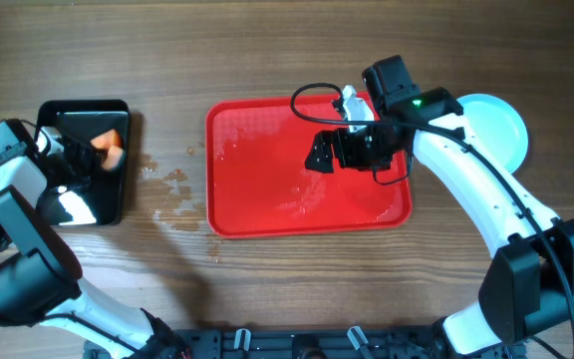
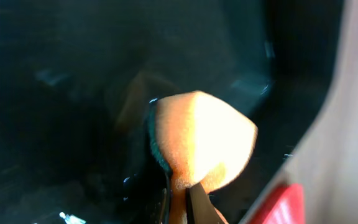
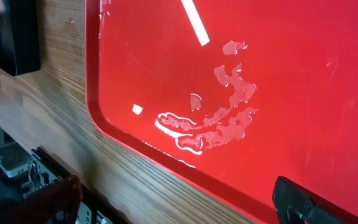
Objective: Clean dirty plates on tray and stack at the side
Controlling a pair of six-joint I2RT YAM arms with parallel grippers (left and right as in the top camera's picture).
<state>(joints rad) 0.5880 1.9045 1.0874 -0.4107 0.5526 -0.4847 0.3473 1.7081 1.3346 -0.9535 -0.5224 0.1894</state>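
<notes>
now, the red tray (image 1: 267,214) lies at the middle of the table (image 1: 267,50), bare of plates, with thin pools of water (image 3: 222,124) on its floor. the plates (image 1: 496,125) sit off the tray at its 3 o'clock, on the table and just beside the tray's upper right corner. they show as one pale blue round, partly hidden by the right arm, and how many lie in it cannot be told.

the right gripper (image 1: 325,152) hangs over the tray's 2 o'clock part. its wrist view shows a dark finger (image 3: 297,202) at each lower corner, far apart, so the jaws stand wide open.

at the tray's 9 o'clock stands a black bin (image 1: 118,209). the left gripper (image 1: 96,155) reaches into it, jaws pinched on an orange sponge (image 2: 204,140). wet spots (image 1: 172,184) mark the wood between bin and tray.
</notes>
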